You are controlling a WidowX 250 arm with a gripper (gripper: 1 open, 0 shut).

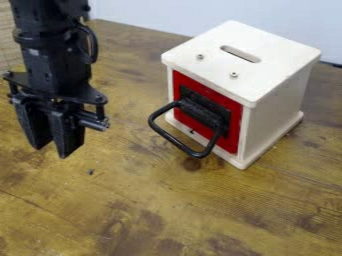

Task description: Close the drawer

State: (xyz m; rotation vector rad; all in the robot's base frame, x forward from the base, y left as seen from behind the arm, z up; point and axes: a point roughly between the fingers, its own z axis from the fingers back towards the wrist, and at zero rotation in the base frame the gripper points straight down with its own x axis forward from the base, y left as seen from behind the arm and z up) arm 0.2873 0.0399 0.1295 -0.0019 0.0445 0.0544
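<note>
A small white cube box (274,75) stands on the wooden table at the right. Its red-fronted drawer (203,105) faces left and front, with a dark recess and a large black loop handle (179,132) jutting out toward the table. My gripper (52,150) hangs well to the left of the handle, apart from it, black fingers (67,130) pointing down just above the wood. The fingers stand close together with nothing between them.
A grey slot (241,53) and two screws mark the box's lid. The wooden table (160,210) runs on worn and stained in front. A woven mat (8,35) lies at the far left behind the arm.
</note>
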